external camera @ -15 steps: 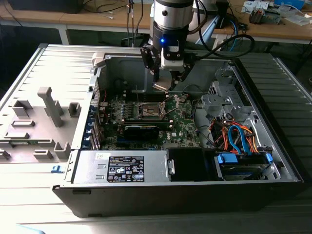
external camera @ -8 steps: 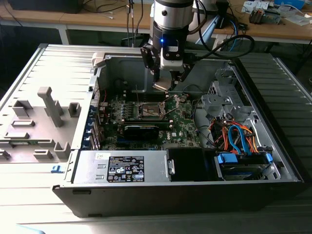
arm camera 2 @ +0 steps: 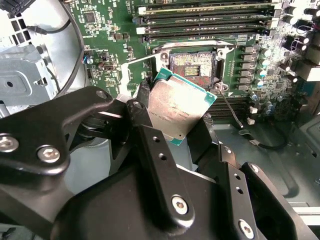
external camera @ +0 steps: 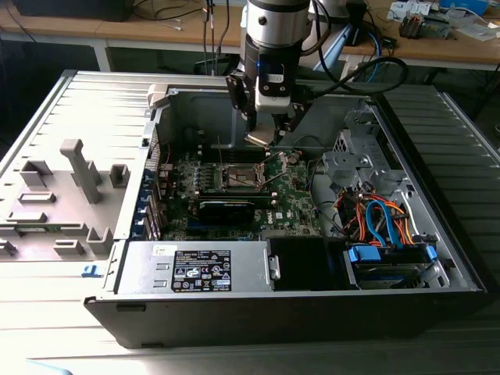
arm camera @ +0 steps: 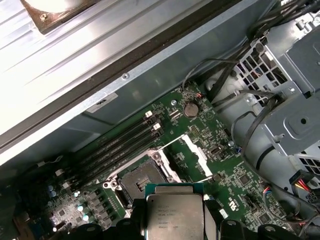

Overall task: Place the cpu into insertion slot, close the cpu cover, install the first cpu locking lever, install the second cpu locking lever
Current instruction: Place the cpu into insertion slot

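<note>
Green motherboard [external camera: 293,205] sits in an open grey PC case [external camera: 297,316]. End effector [external camera: 264,134] clamps the cpu [arm camera 2: 175,107] just above the bare insertion slot [arm camera 2: 192,62]. Wooden desk [external camera: 78,35] behind.

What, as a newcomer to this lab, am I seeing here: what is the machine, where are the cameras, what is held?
The machine is a robot arm with a gripper, hanging over an open computer case. The exterior view comes from a camera off the arm; both wrist views come from cameras riding on the arm, looking past its black fingers. Inside the case lie a green motherboard and a grey power supply. The gripper holds the cpu, a small silvery chip, above the insertion slot, which is uncovered with no chip in it yet.
</note>
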### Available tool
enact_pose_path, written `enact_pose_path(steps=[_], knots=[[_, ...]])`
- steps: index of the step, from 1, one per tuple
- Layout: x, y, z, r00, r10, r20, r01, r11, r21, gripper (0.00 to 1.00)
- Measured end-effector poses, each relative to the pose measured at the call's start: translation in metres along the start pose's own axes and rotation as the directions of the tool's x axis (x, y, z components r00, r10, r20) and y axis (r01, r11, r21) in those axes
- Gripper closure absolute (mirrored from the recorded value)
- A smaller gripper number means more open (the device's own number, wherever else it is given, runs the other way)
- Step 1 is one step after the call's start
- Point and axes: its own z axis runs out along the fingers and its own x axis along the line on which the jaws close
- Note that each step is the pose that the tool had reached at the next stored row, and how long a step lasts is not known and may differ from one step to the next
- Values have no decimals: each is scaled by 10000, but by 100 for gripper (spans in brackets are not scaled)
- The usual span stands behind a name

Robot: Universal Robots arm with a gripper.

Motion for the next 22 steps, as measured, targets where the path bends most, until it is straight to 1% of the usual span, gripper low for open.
enact_pose_path(steps=[9,22], knots=[[0,0,4,9995,322,41,-323,9995,22,45],[0,0,9,9971,759,98,-760,9971,52,45]])
